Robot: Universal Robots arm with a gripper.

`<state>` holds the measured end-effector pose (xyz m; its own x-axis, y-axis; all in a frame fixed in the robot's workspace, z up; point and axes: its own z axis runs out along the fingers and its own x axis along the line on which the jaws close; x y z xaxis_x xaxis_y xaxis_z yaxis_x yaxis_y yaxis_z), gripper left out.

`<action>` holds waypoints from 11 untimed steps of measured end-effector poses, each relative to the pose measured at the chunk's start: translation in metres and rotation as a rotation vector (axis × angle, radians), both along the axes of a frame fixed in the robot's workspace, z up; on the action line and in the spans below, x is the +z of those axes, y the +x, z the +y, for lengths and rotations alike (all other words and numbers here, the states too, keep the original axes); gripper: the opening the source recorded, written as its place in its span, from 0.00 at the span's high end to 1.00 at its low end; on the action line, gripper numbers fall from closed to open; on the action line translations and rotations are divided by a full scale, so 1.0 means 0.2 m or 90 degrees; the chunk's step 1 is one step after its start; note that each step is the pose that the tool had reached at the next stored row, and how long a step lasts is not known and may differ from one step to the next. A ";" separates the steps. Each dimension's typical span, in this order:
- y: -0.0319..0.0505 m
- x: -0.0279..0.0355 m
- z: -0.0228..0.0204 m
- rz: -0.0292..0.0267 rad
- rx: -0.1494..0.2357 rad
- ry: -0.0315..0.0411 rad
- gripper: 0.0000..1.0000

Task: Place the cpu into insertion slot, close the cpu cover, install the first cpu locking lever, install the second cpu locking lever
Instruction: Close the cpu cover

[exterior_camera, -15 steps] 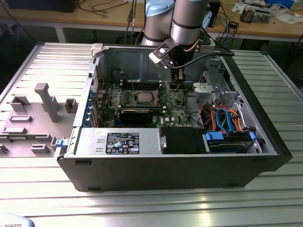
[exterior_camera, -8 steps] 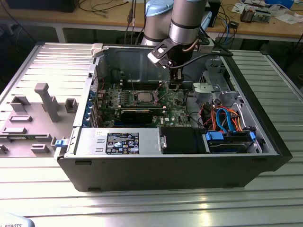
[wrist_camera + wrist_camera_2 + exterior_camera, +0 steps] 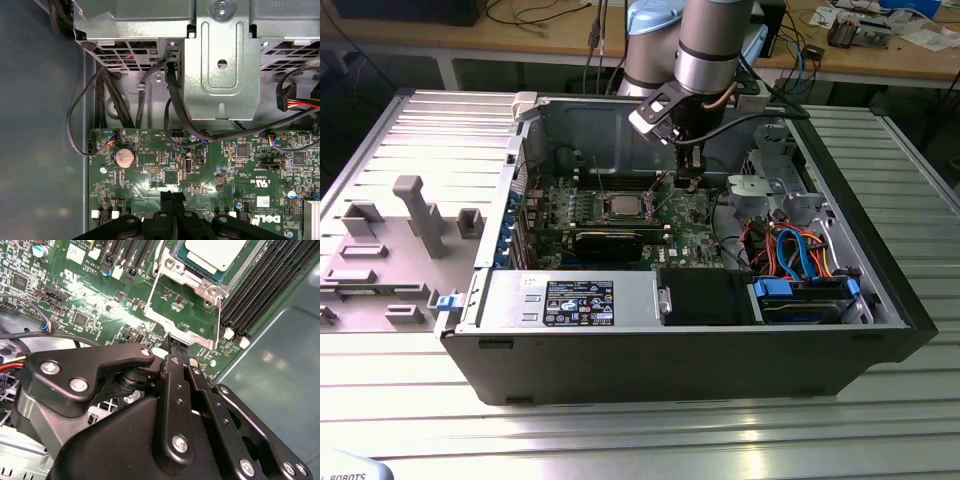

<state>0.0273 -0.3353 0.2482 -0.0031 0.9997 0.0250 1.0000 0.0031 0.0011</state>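
Note:
The cpu (image 3: 625, 207) (image 3: 215, 252) lies silver side up in the insertion slot (image 3: 197, 284) on the green board. The cpu cover (image 3: 186, 333), a thin silver frame with a window, looks tilted up from the slot's edge, and green board shows through the window. My gripper (image 3: 688, 180) hangs inside the case, on the exterior view's right of the slot. In both wrist views its black fingers are shut together with nothing between them. The gripper (image 3: 172, 342) tip sits at the cover's free edge. Over the board it shows as the gripper (image 3: 172, 196).
A long black card (image 3: 610, 240) lies in front of the slot, and black memory slots (image 3: 260, 285) run beside it. A metal drive cage (image 3: 765, 185) (image 3: 220, 65) and orange and blue cables (image 3: 800, 250) crowd the exterior view's right. Case walls (image 3: 570, 125) surround the board.

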 end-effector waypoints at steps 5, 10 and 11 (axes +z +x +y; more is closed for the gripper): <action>-0.010 0.000 0.000 0.0000 0.000 0.0000 0.89; -0.022 0.000 0.000 0.0000 0.000 0.0000 0.89; -0.022 0.000 0.000 0.0000 0.000 0.0000 0.89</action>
